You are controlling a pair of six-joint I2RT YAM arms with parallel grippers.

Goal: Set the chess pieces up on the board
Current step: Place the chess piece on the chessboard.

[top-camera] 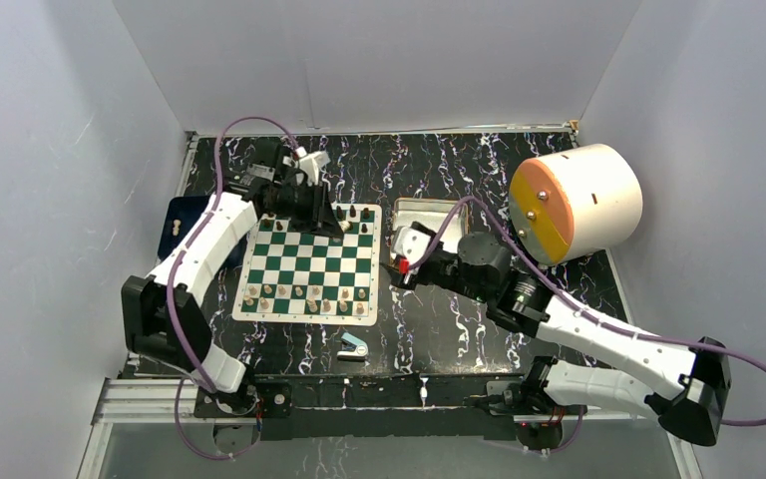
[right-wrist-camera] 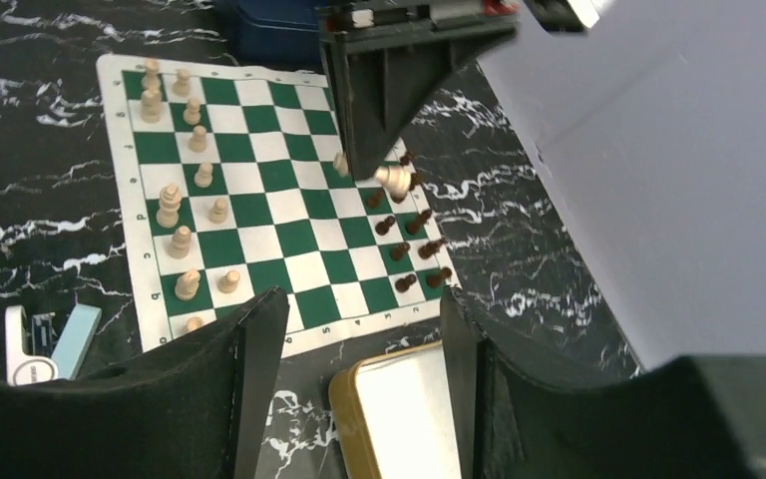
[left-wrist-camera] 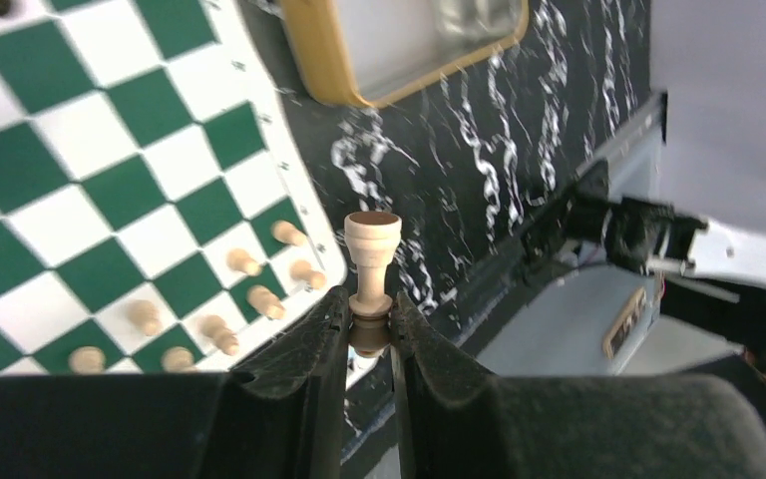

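Left hand [left-wrist-camera: 369, 327] on pale chess piece [left-wrist-camera: 372, 249], its head dim between fingers [left-wrist-camera: 304, 354]

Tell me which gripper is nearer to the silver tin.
Right. The right gripper hangs at the near edge of the silver tin; the left gripper is over the far edge of the board, shut on a pale chess piece.

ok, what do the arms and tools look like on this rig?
Both the left arm and right arm have white shells with black joint housings and bases. A purple cable loops along each. The left tool and right tool are matte black, with two blunt wedge-shaped fingers. There is a small red mark by the right wrist.
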